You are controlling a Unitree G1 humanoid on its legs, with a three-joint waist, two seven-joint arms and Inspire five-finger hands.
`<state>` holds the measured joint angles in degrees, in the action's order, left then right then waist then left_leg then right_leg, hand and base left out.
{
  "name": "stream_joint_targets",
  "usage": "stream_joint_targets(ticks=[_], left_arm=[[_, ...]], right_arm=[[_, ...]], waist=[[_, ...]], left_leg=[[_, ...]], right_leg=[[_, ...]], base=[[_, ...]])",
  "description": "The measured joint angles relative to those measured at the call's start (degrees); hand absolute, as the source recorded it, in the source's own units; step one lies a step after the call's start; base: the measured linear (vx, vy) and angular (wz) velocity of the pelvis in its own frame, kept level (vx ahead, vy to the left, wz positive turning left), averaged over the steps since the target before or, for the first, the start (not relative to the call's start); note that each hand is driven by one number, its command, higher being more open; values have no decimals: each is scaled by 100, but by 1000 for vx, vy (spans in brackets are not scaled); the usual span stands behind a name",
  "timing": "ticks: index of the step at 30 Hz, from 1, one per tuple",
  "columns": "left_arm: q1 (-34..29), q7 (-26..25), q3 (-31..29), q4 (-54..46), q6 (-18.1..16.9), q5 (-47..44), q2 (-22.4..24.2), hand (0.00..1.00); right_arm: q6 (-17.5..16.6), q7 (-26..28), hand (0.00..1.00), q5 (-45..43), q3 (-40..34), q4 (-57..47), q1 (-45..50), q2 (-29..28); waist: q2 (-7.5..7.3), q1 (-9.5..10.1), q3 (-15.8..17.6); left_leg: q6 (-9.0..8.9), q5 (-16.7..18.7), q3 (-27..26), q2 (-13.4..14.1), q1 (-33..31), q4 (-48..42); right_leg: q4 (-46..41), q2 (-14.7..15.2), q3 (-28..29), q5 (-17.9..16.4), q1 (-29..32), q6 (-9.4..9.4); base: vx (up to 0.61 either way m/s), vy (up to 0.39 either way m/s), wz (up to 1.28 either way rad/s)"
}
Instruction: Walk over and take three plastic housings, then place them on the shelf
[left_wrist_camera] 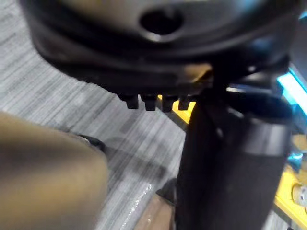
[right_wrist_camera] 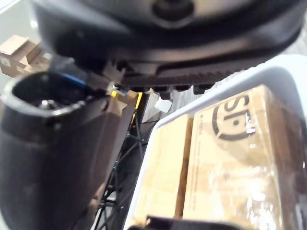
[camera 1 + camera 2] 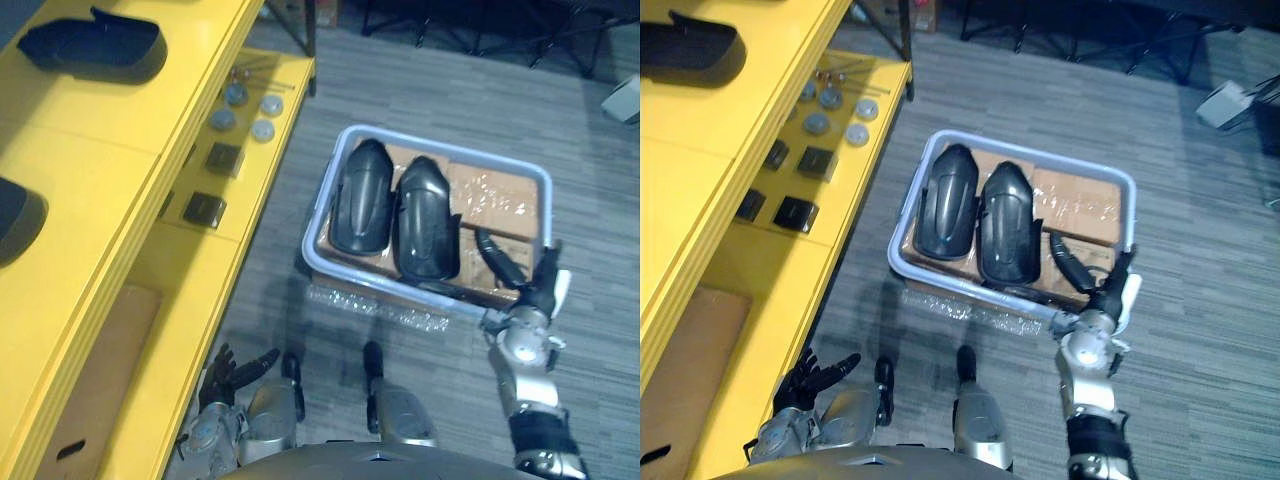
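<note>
Two black plastic housings [image 3: 362, 198] [image 3: 425, 218] lie side by side on cardboard in a white bin [image 3: 440, 150] on the floor. Another black housing [image 3: 95, 45] rests on top of the yellow shelf [image 3: 120, 150], and a further dark one [image 3: 15, 215] shows at the shelf's left edge. My right hand [image 3: 540, 290] is at the bin's near right corner, its fingers [image 3: 500, 260] straight and reaching over the rim onto the cardboard, to the right of the housings and holding nothing. My left hand [image 3: 235, 375] hangs low beside the shelf with its fingers spread and empty.
The shelf's lower ledge carries small metal discs [image 3: 245, 110] and black blocks [image 3: 224, 157]. A cardboard box [image 3: 100, 380] sits under the shelf. A strip of clear plastic [image 3: 375, 305] lies on the grey floor before the bin. Dark stand legs [image 3: 480, 30] cross the back.
</note>
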<state>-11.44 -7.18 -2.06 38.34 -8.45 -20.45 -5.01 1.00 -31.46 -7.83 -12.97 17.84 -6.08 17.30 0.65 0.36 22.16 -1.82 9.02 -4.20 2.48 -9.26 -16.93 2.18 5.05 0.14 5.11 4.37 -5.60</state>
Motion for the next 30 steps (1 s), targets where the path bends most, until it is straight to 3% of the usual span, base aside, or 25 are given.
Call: stream_joint_targets(ticks=[5, 9, 13, 16, 24, 30], left_arm=[[14, -32, 52, -290, 99, -155, -30, 100], [57, -27, 60, -314, 90, -204, -85, 100], [154, -27, 72, -294, 72, -210, -82, 100], [209, -23, 127, -296, 55, -251, -97, 100], [245, -28, 352, -300, -60, -447, -173, 100], [250, -37, 445, -302, -132, -482, -215, 100]], right_arm=[[433, -83, 100, -205, -178, 505, -611, 373], [599, 271, 100, -190, -180, 1037, -1012, 640], [636, 477, 100, -184, -80, 1519, -1348, 964], [851, 734, 100, -141, 132, 1713, -1730, 1249], [958, 1188, 100, 539, 769, 2031, -2446, 1868], [995, 1368, 100, 757, 1085, 2196, -2653, 1987]], waist=[[-35, 98, 210], [-71, 130, 293], [-8, 193, 441], [-5, 229, 497], [58, 274, 646], [71, 294, 654]], left_leg=[[30, 17, 137, -6, -248, -211], [29, 16, 274, -38, -441, -301], [45, 4, 375, -104, -490, -325], [60, -3, 444, -146, -630, -384], [100, -23, 483, -189, -633, -398], [118, -42, 535, -188, -742, -440]], right_leg=[[5, -5, -104, 70, 65, -3], [15, 12, -223, 88, 183, -8], [68, 59, -312, 118, 163, -30], [84, 79, -314, 169, 254, -52], [-56, 122, -403, 158, 275, -40], [-117, 130, -496, 116, 379, 10]], base=[[-47, 26, 11], [-27, 16, 15], [-15, 18, 10], [-3, 10, 0], [-14, 8, 2], [-35, 12, 4]])
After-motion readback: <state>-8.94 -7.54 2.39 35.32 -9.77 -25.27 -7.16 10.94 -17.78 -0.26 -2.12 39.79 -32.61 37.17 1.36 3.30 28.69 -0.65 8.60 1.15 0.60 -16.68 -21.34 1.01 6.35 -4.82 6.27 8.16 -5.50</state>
